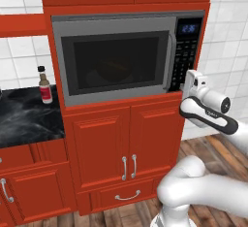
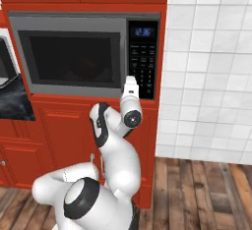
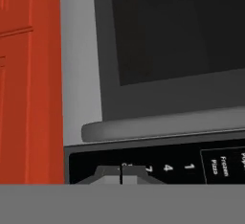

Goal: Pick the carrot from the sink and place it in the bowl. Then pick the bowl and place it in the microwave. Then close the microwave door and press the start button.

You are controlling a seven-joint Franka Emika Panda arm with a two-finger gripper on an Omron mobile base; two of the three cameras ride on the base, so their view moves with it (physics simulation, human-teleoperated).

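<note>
Red-cabinet kitchen, white tile wall. Microwave door point(image 1: 116, 66) shut, just left of gripper point(image 3: 121, 175) — bowl point(image 1: 112, 71) faintly visible inside. Gripper fingers pinched together, holding nothing, tip at keypad panel point(image 2: 143, 59) — set for start-button press.

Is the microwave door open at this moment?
No, the microwave door sits flush in its frame, with its handle beside the keypad.

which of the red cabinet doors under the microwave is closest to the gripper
The right-hand door of the pair directly below the microwave; it sits just under the gripper, while its twin lies farther left.
</note>
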